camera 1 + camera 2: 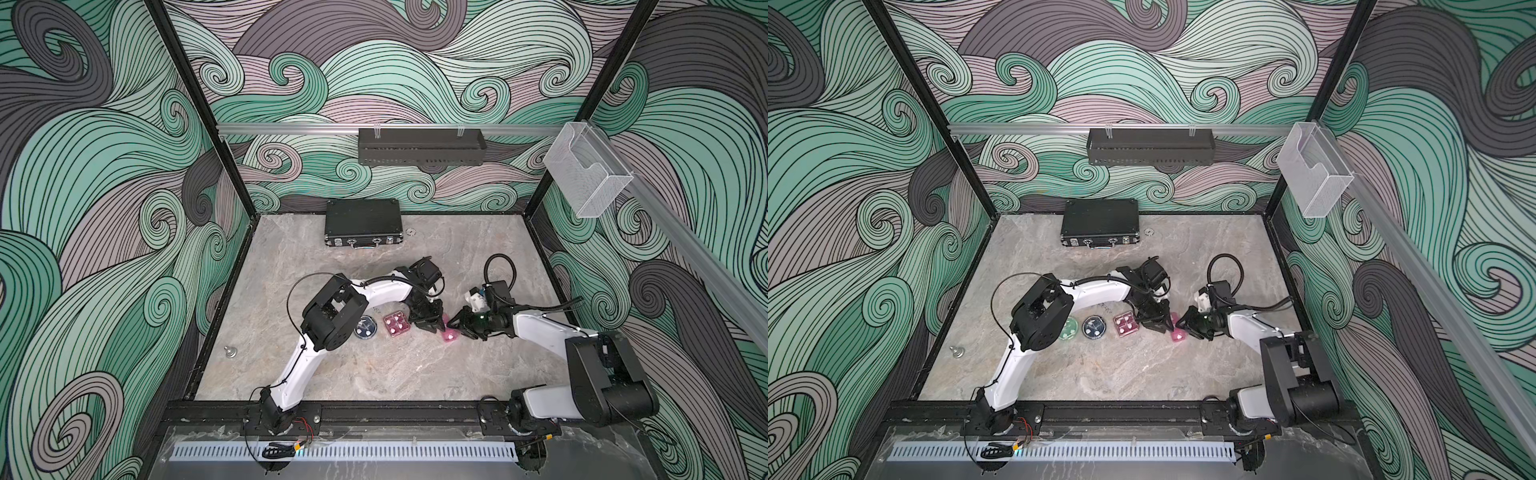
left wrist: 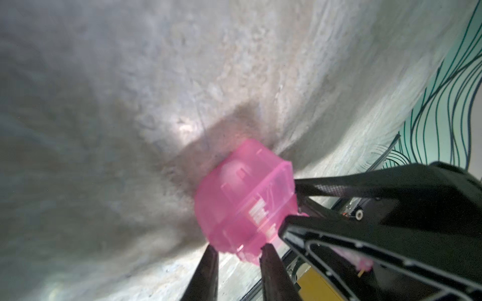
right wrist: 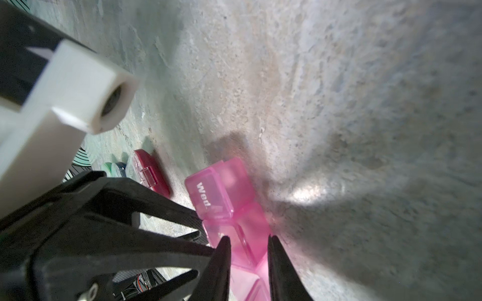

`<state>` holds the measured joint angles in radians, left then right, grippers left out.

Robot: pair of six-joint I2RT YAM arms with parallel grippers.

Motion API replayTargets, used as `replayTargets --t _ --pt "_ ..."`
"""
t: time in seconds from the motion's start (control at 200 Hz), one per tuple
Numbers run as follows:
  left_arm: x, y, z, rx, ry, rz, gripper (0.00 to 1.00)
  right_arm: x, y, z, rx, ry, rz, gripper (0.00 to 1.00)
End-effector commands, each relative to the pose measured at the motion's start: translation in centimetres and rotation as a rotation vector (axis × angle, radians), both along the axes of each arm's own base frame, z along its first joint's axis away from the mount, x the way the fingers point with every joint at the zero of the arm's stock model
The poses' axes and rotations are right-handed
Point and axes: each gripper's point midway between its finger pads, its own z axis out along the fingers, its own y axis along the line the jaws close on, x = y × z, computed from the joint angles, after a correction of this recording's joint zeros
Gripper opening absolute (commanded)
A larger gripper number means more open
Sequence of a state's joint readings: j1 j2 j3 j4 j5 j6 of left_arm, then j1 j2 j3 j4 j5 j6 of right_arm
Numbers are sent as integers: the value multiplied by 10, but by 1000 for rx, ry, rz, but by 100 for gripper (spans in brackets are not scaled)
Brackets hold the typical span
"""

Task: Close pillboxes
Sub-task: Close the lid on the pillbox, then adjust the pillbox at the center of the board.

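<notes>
The light pink pillbox (image 1: 450, 336) lies on the stone table (image 1: 374, 374), well in front of the black case (image 1: 362, 224) and off to its right. The square dark pink box (image 1: 397, 324) and the round blue box (image 1: 365, 327) sit in the same row, more nearly straight in front of the case. The left claw (image 1: 434, 328) and the right claw (image 1: 459, 326) meet over the light pink pillbox from opposite sides.

In the left wrist view the left claw's fingers (image 2: 206, 273) stand a little apart with the box's end at their tips. The gap is narrower than the box, so this claw looks released rather than grasping. In the right wrist view the right claw's fingers (image 3: 221, 260) are also slightly parted above the middle compartments and hold nothing. The end lid marked "Wed" (image 3: 208, 198) looks seated; blur hides whether the other lids are down.

The step in hand appears to be pressing this box's lids shut. The box is small and light and would likely skid on the smooth stone. One claw should brace it against the table while the other pushes straight down. It is best to press on each lid's free edge, away from the hinge, and to move slowly. Each lid should sit flush before the claw moves on to the next.
</notes>
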<state>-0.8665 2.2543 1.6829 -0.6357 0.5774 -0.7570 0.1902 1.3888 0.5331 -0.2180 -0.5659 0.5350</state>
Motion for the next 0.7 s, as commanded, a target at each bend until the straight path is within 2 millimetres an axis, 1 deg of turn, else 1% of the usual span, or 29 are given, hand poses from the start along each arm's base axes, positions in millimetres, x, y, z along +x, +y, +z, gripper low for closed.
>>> replayTargets --t 0.0,0.16,0.315,0.445,0.47,0.57,0.696 --pt "-2 28 -36 190 -1 -1 29 5 2 16 -1 -32 4 31" --pt "5 24 -35 181 -7 -5 31 9 0 31 -5 -69 -4 41" --pt "13 21 -34 182 -26 -17 31 11 -4 44 -20 -101 -18 44" --pt "20 18 -32 172 -37 -20 31 13 -15 51 -58 -143 -58 44" --pt "21 17 -32 169 -41 -20 31 8 -18 49 -71 -123 -65 44" --pt "27 15 -29 159 -51 -20 31 5 -31 51 -106 -138 -111 41" --pt "34 11 -24 141 -64 -18 31 -1 -48 49 -154 -148 -174 38"
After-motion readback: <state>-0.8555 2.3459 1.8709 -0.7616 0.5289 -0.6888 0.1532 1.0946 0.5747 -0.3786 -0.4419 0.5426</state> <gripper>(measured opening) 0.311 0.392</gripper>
